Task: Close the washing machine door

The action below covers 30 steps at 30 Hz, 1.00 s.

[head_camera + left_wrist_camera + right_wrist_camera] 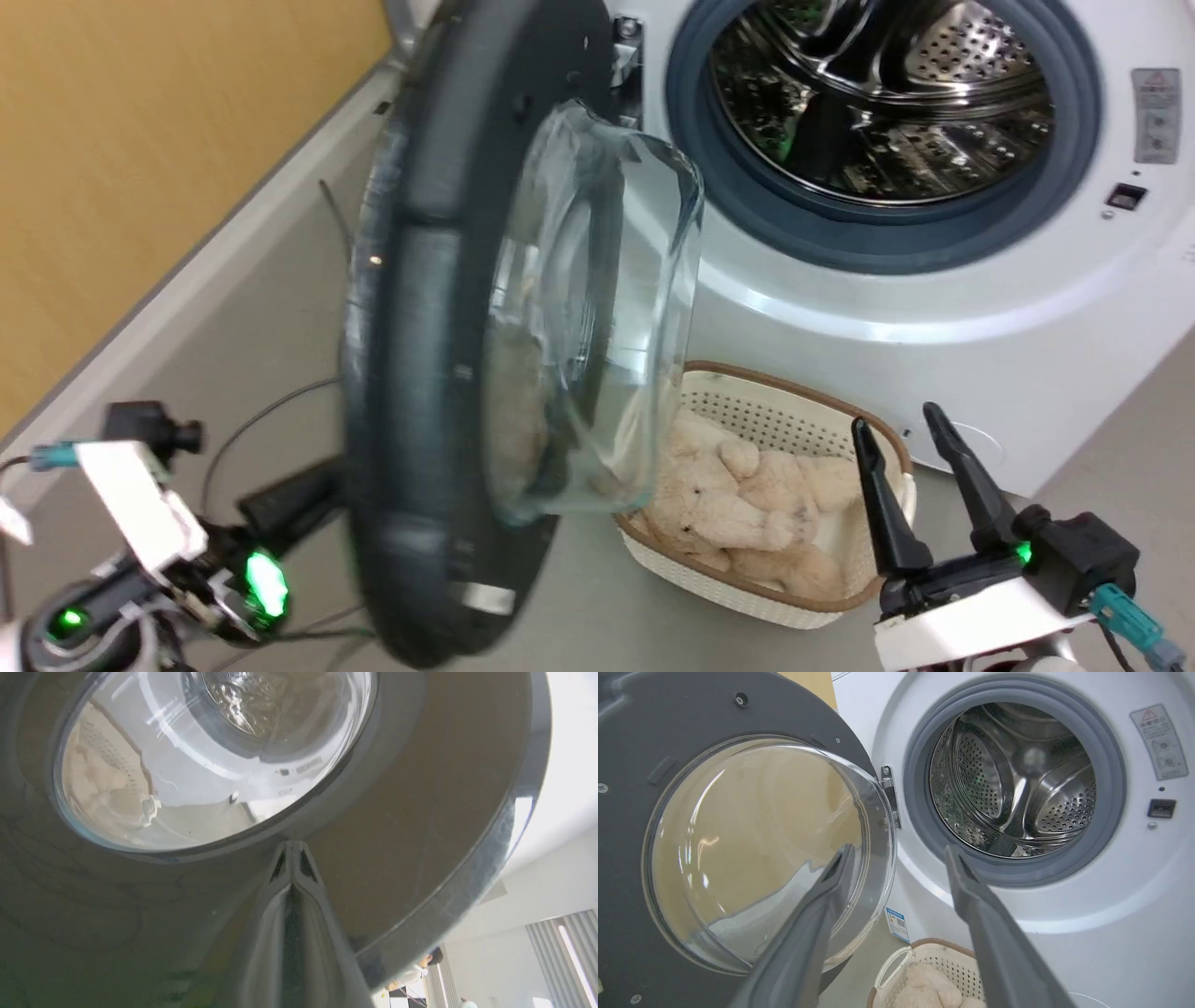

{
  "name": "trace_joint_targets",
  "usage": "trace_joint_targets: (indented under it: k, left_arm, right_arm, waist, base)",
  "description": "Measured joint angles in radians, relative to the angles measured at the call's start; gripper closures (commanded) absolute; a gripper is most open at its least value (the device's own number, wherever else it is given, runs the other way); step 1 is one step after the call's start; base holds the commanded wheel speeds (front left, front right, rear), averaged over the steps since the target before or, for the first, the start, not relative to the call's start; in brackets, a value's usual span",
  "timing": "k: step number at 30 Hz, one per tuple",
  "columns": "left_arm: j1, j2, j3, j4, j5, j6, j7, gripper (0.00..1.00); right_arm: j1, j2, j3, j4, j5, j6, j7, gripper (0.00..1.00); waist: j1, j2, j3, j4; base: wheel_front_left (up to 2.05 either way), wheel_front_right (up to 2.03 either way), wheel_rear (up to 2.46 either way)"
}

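Note:
The washing machine door (439, 373) stands swung out, nearly edge-on in the head view, its glass bowl (597, 317) bulging toward the washing machine (934, 308). The drum (878, 93) lies exposed inside the grey rubber ring (747, 205). In the left wrist view my left gripper (292, 845) is shut, its tips resting against the door's outer face (397, 812) just below the window. My right gripper (903, 431) stands open at the lower right, apart from the door, holding nothing. In the right wrist view the right gripper (899, 851) points between the door (626, 742) and the drum (1017, 779).
A white basket (747, 378) of plush toys (738, 504) sits on the floor before the machine, between the door and my right gripper. A yellow wall (140, 140) runs along the left. Cables (252, 420) lie on the floor. A person (411, 973) shows far off in the left wrist view.

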Motion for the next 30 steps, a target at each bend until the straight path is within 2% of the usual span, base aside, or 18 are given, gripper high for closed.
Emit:
trace_joint_targets:
  k: [4,10,21,30]
  left_arm:
    - [0.059,-0.01,-0.099,-0.098,-0.09,0.048,-0.036,1.0]
    - [0.151,-0.014,-0.272,-0.139,-0.142,0.043,-0.155,1.0]
    - [0.156,-0.013,-0.439,-0.07,-0.231,-0.037,-0.368,1.0]
    - [0.027,-0.014,-0.507,0.047,-0.231,-0.12,-0.586,1.0]
  right_arm:
    - [0.0,0.002,0.005,0.001,0.005,0.0,0.0,0.0]
    - [0.0,0.006,0.019,0.0,0.005,0.0,0.0,0.0]
    - [-0.007,0.011,0.035,-0.007,0.007,0.0,0.0,0.0]
    - [-0.023,0.017,0.034,-0.018,0.01,0.0,0.0,0.0]
  waist:
    - [0.0,0.0,0.005,-0.038]
    - [0.0001,0.0,0.017,-0.124]
    - [0.0001,0.0,0.057,-0.336]
    - [0.0001,0.0,0.109,-0.516]
  base:
    - [0.0,0.0,0.0]
    - [0.0,0.0,0.0]
    - [0.0,0.0,0.0]
    - [0.0,0.0,0.0]
